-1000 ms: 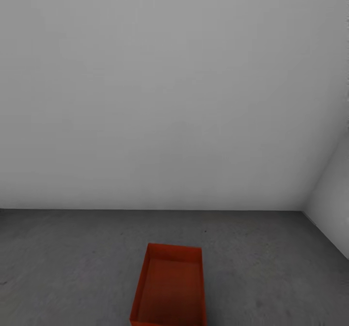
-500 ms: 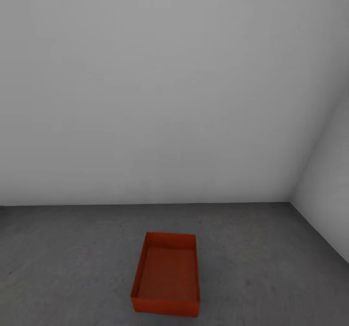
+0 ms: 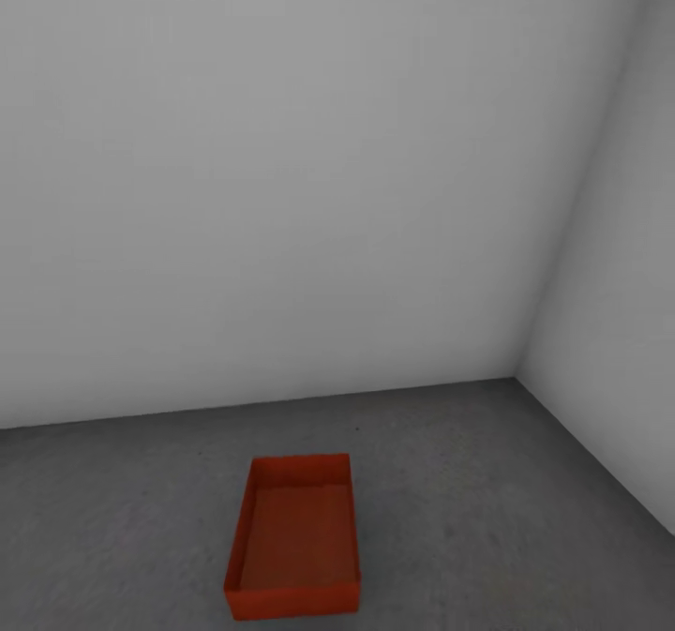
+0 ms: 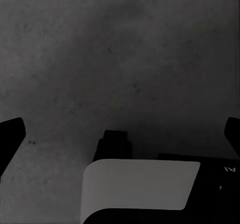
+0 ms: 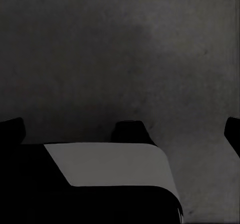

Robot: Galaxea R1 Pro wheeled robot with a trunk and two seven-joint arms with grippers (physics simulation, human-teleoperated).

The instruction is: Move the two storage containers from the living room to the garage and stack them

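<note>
One orange-red storage container (image 3: 295, 537) stands upright and empty on the garage's dark grey concrete floor (image 3: 497, 500), a short way out from the white back wall. Neither gripper touches it. In the left wrist view my left gripper (image 4: 121, 129) is open, its dark fingertips (image 4: 11, 134) far apart at the picture's edges, with bare concrete between them. My right gripper (image 5: 121, 128) is open the same way over bare concrete, fingertips (image 5: 10, 130) wide apart and holding nothing.
A plain white wall (image 3: 281, 190) runs behind the container and meets a second white wall (image 3: 623, 331) in a corner (image 3: 517, 380) at the right. Parts of my own white and black body (image 4: 140, 184) show beneath both grippers.
The whole head view has shifted: the container now sits higher and further left in it, fully in frame, and the wall corner has come in from the right. The container itself has not moved.
</note>
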